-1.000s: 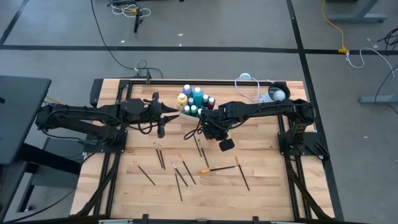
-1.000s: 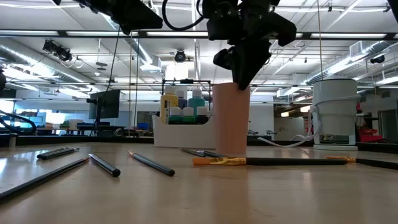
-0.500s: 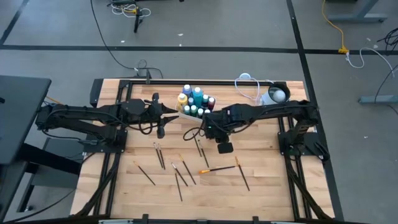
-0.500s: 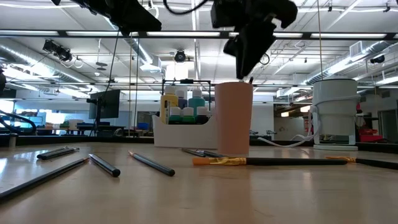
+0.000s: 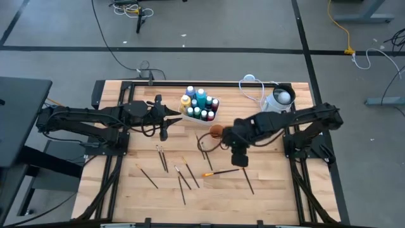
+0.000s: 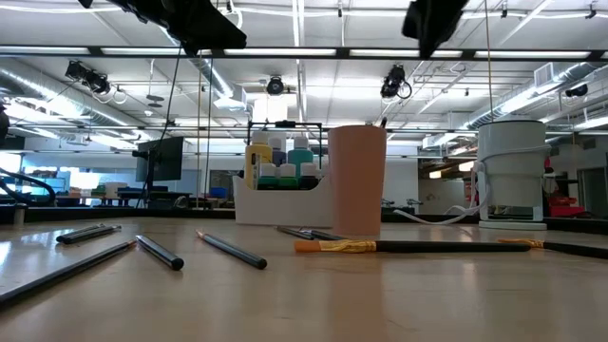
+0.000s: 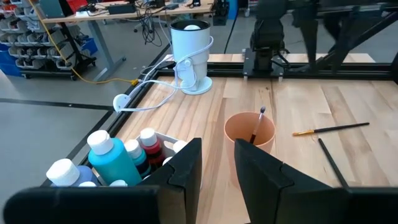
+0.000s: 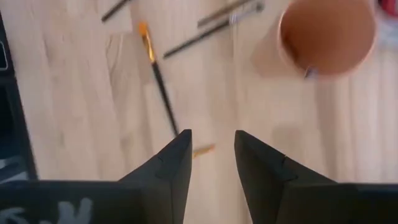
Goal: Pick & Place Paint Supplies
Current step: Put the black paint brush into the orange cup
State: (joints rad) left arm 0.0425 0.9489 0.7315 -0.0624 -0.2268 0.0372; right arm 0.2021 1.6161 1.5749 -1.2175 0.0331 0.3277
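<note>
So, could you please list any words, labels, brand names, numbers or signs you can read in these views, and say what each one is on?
No text can be read in any view.
Paint bottles in the white caddy: no label readable; too small or turned away.
White round container with the cable: no marking shows.
Orange cup: plain.
Brushes on the table: handles too thin to show print.
Room behind the table, low view: any signs too far off to read.
</note>
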